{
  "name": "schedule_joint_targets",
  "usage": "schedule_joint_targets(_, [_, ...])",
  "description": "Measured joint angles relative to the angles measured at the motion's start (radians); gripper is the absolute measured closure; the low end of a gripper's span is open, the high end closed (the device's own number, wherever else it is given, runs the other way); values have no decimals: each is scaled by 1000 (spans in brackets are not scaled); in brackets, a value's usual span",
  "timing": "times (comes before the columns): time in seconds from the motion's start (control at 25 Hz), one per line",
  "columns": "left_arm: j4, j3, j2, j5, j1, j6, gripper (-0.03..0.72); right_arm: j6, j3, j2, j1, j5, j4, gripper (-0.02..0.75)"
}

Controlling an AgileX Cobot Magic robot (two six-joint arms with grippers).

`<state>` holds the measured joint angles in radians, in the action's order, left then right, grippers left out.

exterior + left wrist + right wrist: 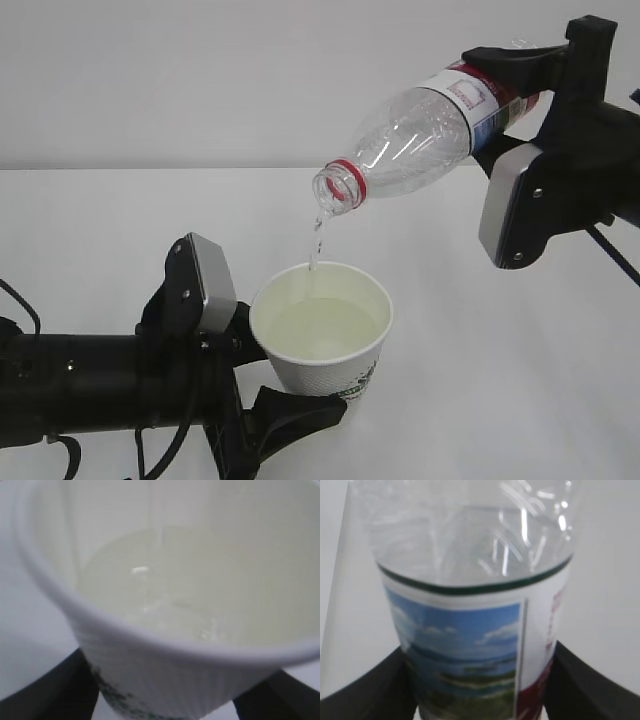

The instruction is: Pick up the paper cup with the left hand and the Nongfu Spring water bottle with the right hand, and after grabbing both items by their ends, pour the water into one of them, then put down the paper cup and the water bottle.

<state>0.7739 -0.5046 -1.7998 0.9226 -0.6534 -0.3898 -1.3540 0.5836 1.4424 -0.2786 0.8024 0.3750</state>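
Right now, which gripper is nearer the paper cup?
Left. The left gripper clamps the paper cup by its sides; the right gripper is up and to the right, tilting the bottle above it.

We see a bare test room or lab setup: a plain white surface (520, 360) meeting a blank grey-white wall (200, 70), with black robot arms (80, 385) working over it.

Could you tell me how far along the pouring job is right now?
Done: the left hand holds the paper cup and the right hand holds the Nongfu Spring water bottle. In hand: the bottle is tilted mouth-down, a thin stream of water falling into the partly filled cup. Left: finishing the pour and setting both down.
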Motion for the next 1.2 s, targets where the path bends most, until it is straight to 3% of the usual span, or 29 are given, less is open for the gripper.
schedule_joint_targets(1.2, [-9, 0, 0, -2, -2, 6, 136, 64, -12, 0, 0, 28, -2, 235])
